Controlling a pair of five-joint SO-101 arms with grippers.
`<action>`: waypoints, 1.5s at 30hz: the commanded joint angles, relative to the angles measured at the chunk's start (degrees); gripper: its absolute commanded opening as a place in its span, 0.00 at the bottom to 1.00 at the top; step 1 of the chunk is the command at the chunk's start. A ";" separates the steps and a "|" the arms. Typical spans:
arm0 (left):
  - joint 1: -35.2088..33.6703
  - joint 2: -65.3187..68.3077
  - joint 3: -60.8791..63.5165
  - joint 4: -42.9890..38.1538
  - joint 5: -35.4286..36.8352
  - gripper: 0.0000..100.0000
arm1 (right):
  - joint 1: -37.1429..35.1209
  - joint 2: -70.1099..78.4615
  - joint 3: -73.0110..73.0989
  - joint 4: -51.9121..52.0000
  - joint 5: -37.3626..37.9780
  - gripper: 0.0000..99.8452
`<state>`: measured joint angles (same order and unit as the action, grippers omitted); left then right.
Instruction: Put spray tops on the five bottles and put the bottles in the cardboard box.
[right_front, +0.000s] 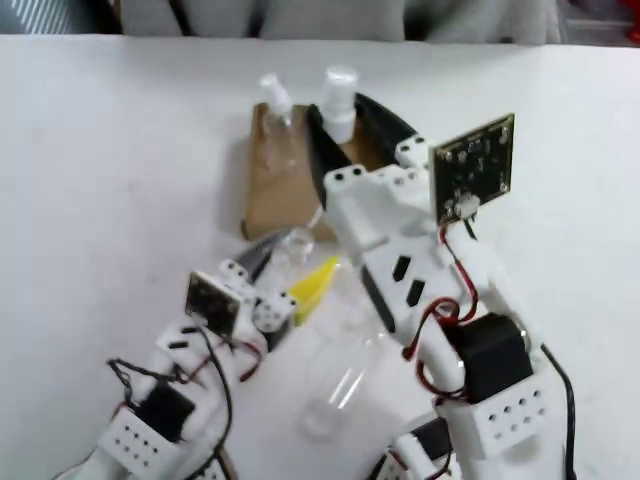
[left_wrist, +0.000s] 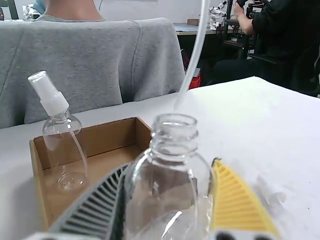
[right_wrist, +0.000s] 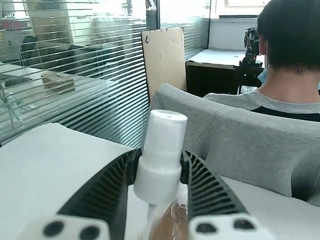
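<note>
My left gripper (right_front: 300, 258) is shut on a clear open-necked bottle (left_wrist: 169, 170), held upright between a grey finger (left_wrist: 97, 207) and a yellow finger (left_wrist: 235, 200), just in front of the cardboard box (right_front: 270, 185). My right gripper (right_wrist: 159, 167) is shut on a white spray top (right_wrist: 161, 150) and hangs over the box (left_wrist: 95, 142). The top's thin dip tube (left_wrist: 192, 65) slants down, and its end hangs a little above the bottle's neck. Inside the box stands one bottle with a spray top (right_front: 275, 112), also seen as a capped bottle (left_wrist: 59, 130).
Another clear bottle (right_front: 338, 385) lies on its side on the white table between the two arms. A small pale part (left_wrist: 270, 189) lies on the table beside the yellow finger. People sit behind the table's far edge.
</note>
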<state>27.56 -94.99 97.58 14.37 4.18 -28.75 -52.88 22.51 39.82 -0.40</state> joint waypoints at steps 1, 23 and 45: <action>0.40 -0.92 -0.26 -1.14 0.18 0.02 | -0.84 -0.92 -0.53 -1.10 0.26 0.02; 0.40 -0.92 -0.26 -1.05 0.18 0.02 | -2.68 -4.26 3.78 1.80 0.26 0.02; 0.40 -0.92 -0.26 -1.05 0.18 0.02 | -9.36 -13.93 24.44 -5.23 0.26 0.02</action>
<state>27.65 -94.99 97.58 14.37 4.18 -37.54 -63.52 45.01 35.78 -0.40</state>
